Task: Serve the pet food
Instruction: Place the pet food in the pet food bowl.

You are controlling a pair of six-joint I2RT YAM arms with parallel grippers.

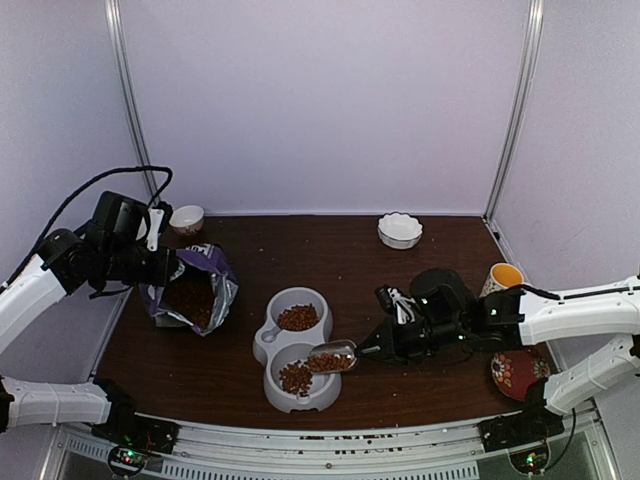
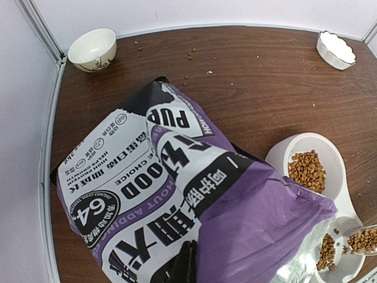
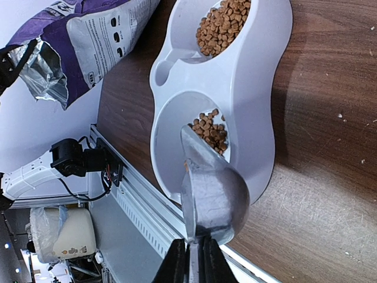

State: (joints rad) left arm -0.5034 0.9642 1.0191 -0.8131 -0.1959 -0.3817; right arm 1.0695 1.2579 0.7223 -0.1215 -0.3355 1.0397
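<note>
The pet food lies in both wells of the grey double bowl [image 1: 262, 345]: a pile in the far well [image 1: 298, 317] and a pile in the near well [image 1: 295, 377]. My right gripper [image 1: 372, 350] is shut on the handle of a metal scoop [image 1: 332, 358], which is tilted over the near well with kibble in it. In the right wrist view the scoop [image 3: 212, 194] hangs over the kibble [image 3: 209, 130]. My left gripper [image 1: 165, 268] is shut on the edge of the purple bag [image 1: 195, 290], whose mouth stands open with kibble inside. The bag [image 2: 194, 200] fills the left wrist view.
A small cream bowl [image 1: 187, 217] sits at the back left and a white scalloped dish [image 1: 400, 229] at the back right. A yellow cup [image 1: 503, 277] and a red patterned plate [image 1: 520, 372] lie by the right arm. Loose pellets [image 2: 189, 54] dot the far table.
</note>
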